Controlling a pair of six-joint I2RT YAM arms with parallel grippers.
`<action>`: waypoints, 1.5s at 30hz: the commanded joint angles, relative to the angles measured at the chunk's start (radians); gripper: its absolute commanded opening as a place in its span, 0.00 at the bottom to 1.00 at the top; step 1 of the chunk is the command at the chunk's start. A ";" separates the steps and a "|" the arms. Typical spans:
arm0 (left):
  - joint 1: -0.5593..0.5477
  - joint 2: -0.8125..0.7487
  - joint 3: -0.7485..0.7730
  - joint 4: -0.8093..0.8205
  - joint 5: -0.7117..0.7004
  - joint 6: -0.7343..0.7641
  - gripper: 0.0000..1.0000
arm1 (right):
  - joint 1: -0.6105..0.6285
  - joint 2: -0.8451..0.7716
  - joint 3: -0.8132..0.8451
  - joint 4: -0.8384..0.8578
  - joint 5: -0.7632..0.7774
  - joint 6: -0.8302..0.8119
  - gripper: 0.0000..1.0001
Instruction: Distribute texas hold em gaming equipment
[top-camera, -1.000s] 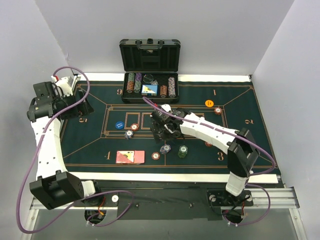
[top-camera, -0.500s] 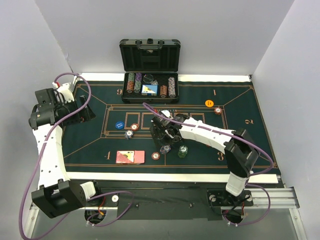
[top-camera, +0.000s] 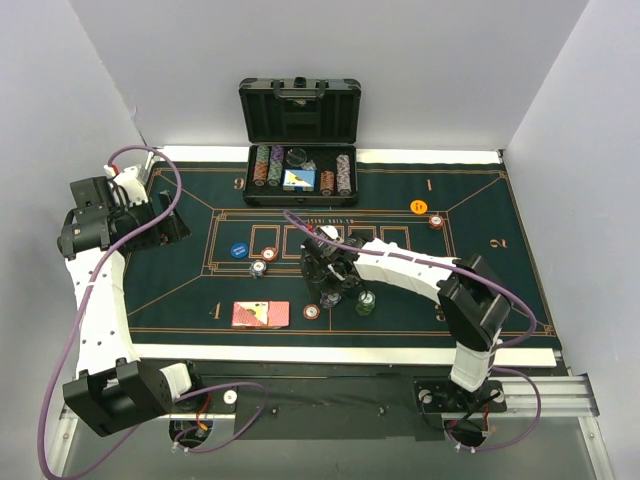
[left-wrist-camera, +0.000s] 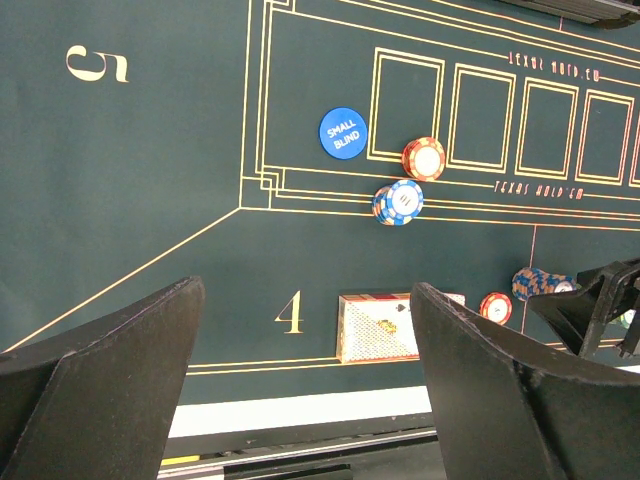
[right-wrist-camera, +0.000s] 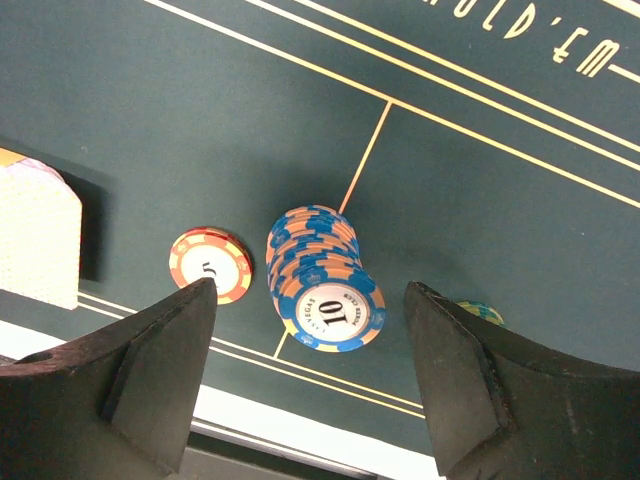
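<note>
Chip pickup apparently in hand: right gripper (right-wrist-camera: 310, 288) straddles leaning stack of blue-and-orange striped poker chips (right-wrist-camera: 315, 250) on green felt tabletop (right-wrist-camera: 500, 150), jaws wide, gripping nothing. Next likely calls for closing squarely. Left gripper (left-wrist-camera: 308, 288) gapes empty.

Lab booth: bare white partition walls (top-camera: 420, 60), aluminium mounting rail (top-camera: 560, 395), poker felt (top-camera: 180, 290).

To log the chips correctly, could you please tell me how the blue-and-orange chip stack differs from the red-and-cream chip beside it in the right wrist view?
The blue-and-orange chip stack is several chips high and leans; the red-and-cream chip lies flat, alone. The stack's top reads 10; the red chip reads 1. Both are round, edge-striped, and rest on the green felt.
</note>
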 joint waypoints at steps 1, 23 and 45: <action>0.004 -0.015 0.025 -0.005 -0.003 0.010 0.96 | -0.005 0.019 -0.007 -0.003 -0.007 0.007 0.70; 0.007 -0.029 0.037 -0.018 -0.030 0.039 0.96 | -0.004 0.048 -0.021 0.004 -0.011 0.018 0.54; 0.007 -0.031 0.028 -0.009 -0.036 0.043 0.96 | -0.003 0.005 0.013 -0.032 -0.010 0.019 0.39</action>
